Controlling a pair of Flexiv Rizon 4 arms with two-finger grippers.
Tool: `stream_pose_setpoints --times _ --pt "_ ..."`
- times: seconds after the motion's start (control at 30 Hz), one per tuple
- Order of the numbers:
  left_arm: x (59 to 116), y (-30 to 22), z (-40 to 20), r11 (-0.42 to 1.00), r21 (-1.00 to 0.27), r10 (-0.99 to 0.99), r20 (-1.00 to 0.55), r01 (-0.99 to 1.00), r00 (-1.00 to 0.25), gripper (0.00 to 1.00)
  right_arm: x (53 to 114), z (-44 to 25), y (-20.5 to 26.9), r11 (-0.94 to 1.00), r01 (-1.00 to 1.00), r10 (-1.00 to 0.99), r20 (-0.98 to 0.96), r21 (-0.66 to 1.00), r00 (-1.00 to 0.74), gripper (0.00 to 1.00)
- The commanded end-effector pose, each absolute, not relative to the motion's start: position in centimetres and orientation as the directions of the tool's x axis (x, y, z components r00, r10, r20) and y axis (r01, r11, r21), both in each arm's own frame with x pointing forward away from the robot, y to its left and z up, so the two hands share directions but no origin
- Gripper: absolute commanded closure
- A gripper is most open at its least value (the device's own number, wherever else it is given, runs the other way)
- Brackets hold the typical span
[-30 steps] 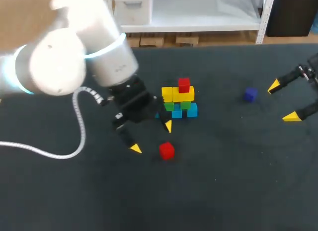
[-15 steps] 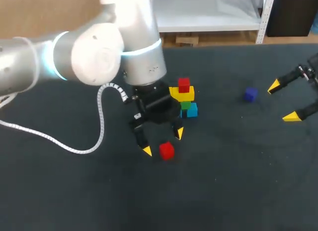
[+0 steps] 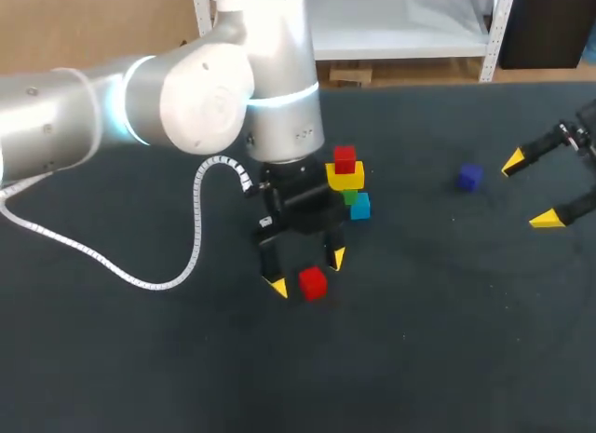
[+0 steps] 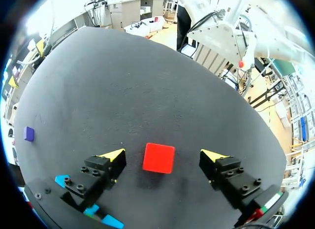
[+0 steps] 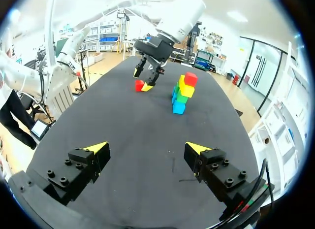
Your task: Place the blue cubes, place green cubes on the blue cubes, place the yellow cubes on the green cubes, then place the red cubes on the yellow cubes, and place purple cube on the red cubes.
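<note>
1. The left gripper (image 3: pixel 306 272) hangs over the loose red cube (image 3: pixel 313 283) near the middle of the table (image 3: pixel 447 340). Its fingers are spread wide, one on each side of the cube, and neither touches it. It looks lined up to squeeze the cube.
2. The stack (image 3: pixel 347 186) stands just behind, toward the far edge. It has blue, green and yellow cubes, with a top red cube (image 3: pixel 345 159). The loose one probably goes beside that.
3. The purple cube (image 3: pixel 469 177) sits alone toward the right edge. It goes on last.
4. The right gripper (image 3: pixel 530 190) is by the right edge, fingers apart and holding nothing. It seems to be out of the way.
</note>
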State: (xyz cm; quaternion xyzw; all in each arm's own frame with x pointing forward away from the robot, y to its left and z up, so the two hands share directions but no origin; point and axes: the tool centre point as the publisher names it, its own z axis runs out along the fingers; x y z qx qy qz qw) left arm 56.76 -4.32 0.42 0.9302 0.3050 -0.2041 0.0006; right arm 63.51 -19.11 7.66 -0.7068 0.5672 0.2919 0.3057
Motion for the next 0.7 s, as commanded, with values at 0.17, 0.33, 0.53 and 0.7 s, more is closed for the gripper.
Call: stream_pose_setpoints --times 0.17,0.33,0.53,0.7 --pt "57.1 -4.2 0.2 -0.795 -0.099 0.583 -0.398 0.598 0.709 0.58 63.6 7.6 -19.1 -0.17 -0.98 -0.622 -0.761 -0.101 0.187 0.0" --pt "56.9 -3.9 -0.1 -0.787 -0.101 0.592 -0.399 0.608 0.7 0.66 63.6 7.6 -19.1 -0.17 -0.98 -0.622 -0.761 -0.101 0.187 0.0" --pt "56.5 -3.5 -0.4 -0.777 -0.114 0.607 -0.396 0.619 0.689 1.0 63.6 7.6 -19.1 -0.17 -0.98 -0.622 -0.761 -0.101 0.187 0.0" --pt "56.8 -3.0 0.2 -0.751 -0.106 0.636 -0.384 0.652 0.67 1.0 63.6 7.6 -19.1 -0.17 -0.98 -0.622 -0.761 -0.101 0.187 0.0"
